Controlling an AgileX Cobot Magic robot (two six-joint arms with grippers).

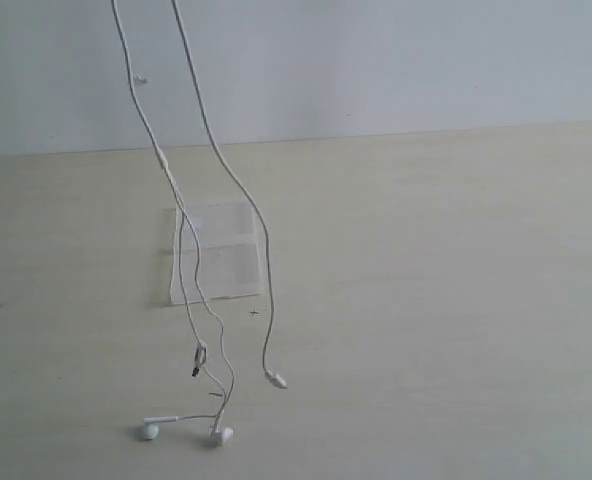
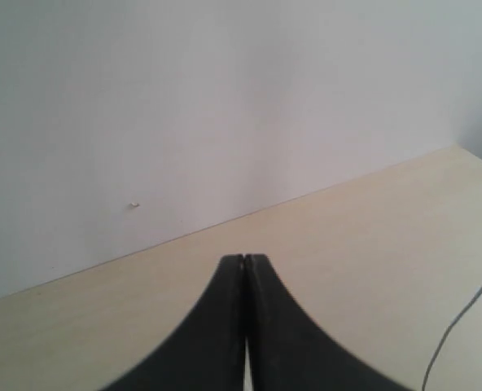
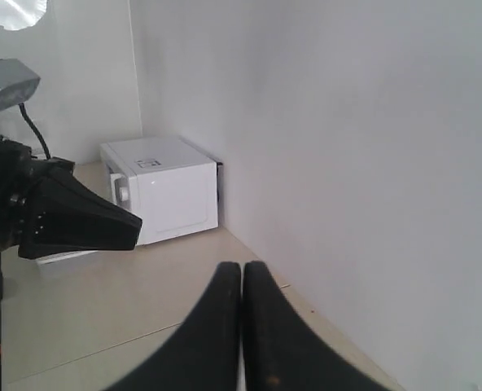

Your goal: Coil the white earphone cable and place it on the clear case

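Past the top edge, upper ends of white earphone cable (image 1: 268,280).

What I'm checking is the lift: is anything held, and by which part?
The white earphone cable hangs from two strands leaving the exterior view's top. The left tool and right tool are shut, no cord visible between them: holder and place cannot be told.

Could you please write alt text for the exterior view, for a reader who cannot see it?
A white earphone cable hangs in two thin strands from above the frame, and its lower ends, with small earbuds, reach down to a pale tabletop. Seen behind the strands, a clear case lies flat on the table, with a plain light wall beyond.
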